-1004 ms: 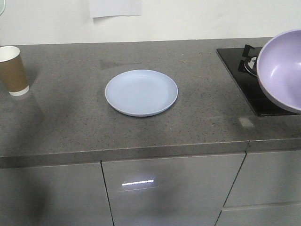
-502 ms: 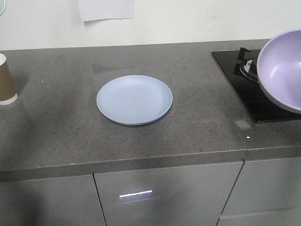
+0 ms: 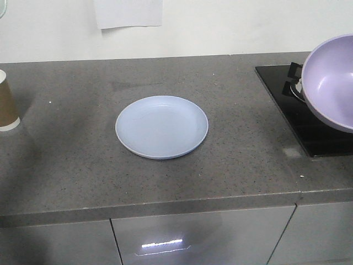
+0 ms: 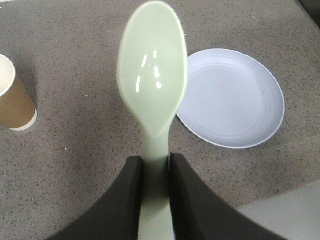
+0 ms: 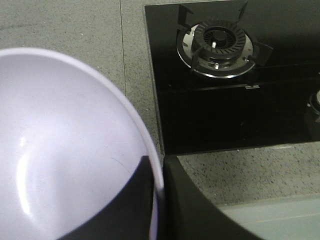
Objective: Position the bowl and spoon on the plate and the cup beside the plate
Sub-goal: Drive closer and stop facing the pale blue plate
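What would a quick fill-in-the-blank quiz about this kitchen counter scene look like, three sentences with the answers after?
1. The left gripper is shut on the handle of a mint-green ____.
2. The right gripper pinches the rim of a lilac ____.
3. In the front view, the brown cup stands on the counter to the ____ of the plate.

Missing words: spoon; bowl; left.
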You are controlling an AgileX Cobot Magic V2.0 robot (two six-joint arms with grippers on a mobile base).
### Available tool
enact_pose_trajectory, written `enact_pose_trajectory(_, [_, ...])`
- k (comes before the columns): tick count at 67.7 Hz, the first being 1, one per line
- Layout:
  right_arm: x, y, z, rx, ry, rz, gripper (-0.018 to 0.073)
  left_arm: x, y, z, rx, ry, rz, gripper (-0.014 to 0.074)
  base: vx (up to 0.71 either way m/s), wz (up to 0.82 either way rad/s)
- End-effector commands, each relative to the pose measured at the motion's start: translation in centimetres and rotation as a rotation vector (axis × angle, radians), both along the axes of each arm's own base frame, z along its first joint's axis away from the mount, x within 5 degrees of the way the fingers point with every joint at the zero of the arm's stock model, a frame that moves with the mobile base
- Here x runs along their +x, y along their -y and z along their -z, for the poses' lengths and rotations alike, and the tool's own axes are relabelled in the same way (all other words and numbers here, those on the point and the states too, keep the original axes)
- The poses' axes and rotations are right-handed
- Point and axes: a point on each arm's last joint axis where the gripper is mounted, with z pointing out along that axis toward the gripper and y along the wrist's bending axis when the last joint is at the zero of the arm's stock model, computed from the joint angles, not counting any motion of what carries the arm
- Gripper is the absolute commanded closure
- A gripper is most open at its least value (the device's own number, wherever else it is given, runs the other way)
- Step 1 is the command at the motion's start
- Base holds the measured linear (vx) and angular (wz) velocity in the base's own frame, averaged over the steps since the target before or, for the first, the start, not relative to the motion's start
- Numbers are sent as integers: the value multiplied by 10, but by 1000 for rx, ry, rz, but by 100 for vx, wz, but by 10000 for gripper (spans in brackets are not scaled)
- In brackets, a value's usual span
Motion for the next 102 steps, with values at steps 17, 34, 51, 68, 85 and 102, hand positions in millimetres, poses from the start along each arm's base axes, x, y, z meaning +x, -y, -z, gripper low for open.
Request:
enact_pose_trajectory(17, [-3,2,-17,-15,110,1,570,-11,-1,-16,-23,79,4,603,10,8])
enact_pose_trajectory(34, [-3,2,-17,-15,110,1,570,-11,-1,-16,-23,79,4,603,11,12])
enact_pose_trajectory(51, [-3,2,-17,-15,110,1,570,-11,-1,-16,-23,79,4,603,10,13])
enact_pose_trajectory(68, [-3,2,-17,-15,110,1,570,-11,-1,-16,-23,79,4,603,9,11])
enact_pose_trajectory(85, [-3,2,-17,-15,110,1,570,-11,-1,-16,-23,79,4,603,7,9])
enact_pose_trajectory(102, [-3,2,-17,-15,110,1,570,-11,-1,-16,-23,79,4,603,7,8])
